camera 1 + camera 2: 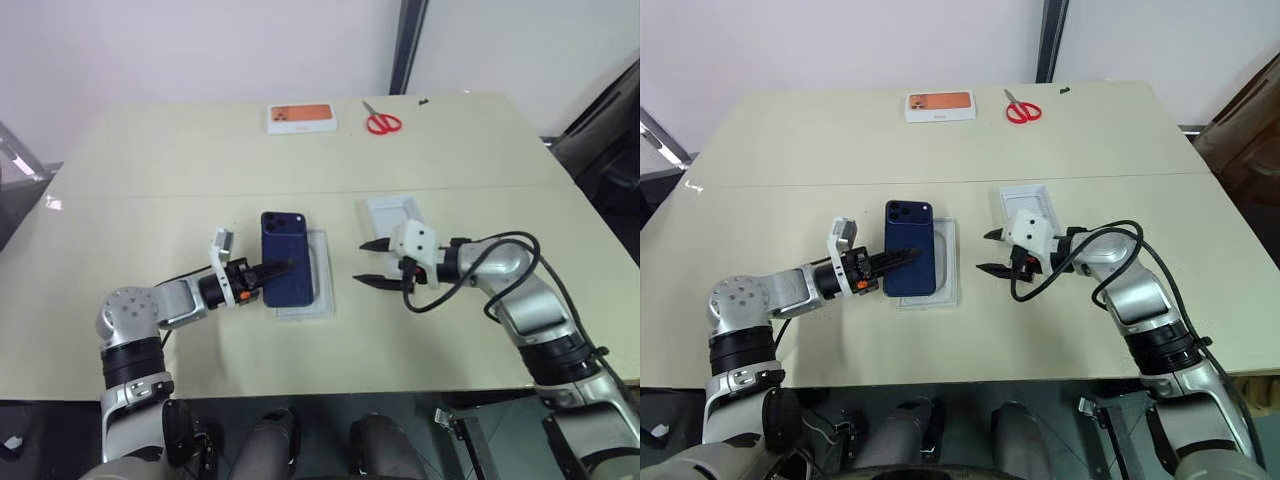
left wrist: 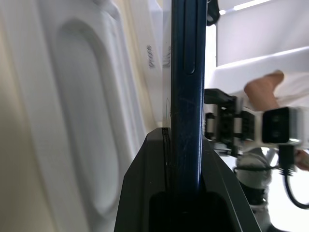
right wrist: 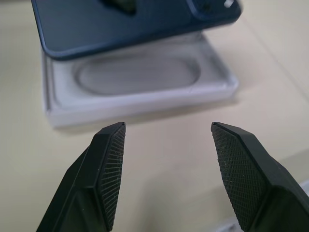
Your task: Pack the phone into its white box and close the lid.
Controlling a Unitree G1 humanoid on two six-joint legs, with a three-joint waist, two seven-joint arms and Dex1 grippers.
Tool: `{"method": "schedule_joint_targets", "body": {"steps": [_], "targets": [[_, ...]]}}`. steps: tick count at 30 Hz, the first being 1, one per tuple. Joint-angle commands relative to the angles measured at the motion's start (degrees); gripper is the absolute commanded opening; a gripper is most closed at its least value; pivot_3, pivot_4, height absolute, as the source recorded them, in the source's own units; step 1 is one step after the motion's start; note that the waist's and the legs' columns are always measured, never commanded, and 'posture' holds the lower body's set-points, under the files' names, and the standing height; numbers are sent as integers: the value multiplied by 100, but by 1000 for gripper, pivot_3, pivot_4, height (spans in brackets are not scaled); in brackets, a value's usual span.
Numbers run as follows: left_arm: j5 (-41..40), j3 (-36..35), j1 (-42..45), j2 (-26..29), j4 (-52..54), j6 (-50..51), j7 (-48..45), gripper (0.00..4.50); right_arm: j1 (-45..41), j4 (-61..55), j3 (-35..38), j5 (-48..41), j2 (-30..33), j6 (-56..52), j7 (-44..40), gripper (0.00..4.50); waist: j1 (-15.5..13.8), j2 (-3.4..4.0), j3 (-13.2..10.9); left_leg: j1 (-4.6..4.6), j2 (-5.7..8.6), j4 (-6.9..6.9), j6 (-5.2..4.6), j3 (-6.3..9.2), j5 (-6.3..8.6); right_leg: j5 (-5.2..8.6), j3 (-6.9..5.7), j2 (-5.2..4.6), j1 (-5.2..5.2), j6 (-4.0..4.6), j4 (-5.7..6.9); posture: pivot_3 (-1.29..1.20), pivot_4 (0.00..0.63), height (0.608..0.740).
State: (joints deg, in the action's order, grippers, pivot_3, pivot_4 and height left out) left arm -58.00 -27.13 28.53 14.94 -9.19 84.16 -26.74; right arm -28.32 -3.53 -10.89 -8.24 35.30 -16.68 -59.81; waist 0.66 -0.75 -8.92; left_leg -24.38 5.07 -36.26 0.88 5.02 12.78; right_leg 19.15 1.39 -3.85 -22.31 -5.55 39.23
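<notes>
Left eye view, one phone (image 1: 287, 258) (left claw (image 1: 281, 270) clamped), two white trays, one white box (image 1: 318, 284)

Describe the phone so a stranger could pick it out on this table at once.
On the beige table, look near the front edge, between the two grippers. The phone is the dark navy slab held by the left gripper over a white tray; everything else nearby is white, and it alone has a camera bump.

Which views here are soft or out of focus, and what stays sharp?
Right wrist view: ribbed fingertips sharp, phone and white box behind them soft. Left wrist view: phone edge crisp, background blurred and bright. Head views: evenly lit, sharp.
</notes>
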Motion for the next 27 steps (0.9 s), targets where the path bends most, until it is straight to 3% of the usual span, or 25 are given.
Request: {"method": "schedule_joint_targets", "body": {"steps": [1,4,16,27], "targets": [[-86,150,-20,50,125,2,-109,1399,-104,-42,71,-29,-31,138,54,2998,-7,-1,0,0,1,-1,0,0,0,0,0,0,1,0,0,0,150,734],[-111,234,-13,64,183,30,-86,2815,-99,-33,52,-1,-40,158,61,2998,1,-2,-1,0,1,-2,0,-1,0,0,0,-1,1,0,0,0,150,734],[-46,395,128,339,211,39,-147,2815,-140,30,-57,38,-138,202,159,2998,7,-2,-1,1,1,0,0,0,0,0,0,-1,0,0,1,0,150,734],[27,616,40,1178,515,-175,-536,2815,-210,139,-28,28,-141,209,166,2998,11,-2,-1,1,0,2,0,1,0,0,0,-1,-2,0,1,0,150,734]]}}
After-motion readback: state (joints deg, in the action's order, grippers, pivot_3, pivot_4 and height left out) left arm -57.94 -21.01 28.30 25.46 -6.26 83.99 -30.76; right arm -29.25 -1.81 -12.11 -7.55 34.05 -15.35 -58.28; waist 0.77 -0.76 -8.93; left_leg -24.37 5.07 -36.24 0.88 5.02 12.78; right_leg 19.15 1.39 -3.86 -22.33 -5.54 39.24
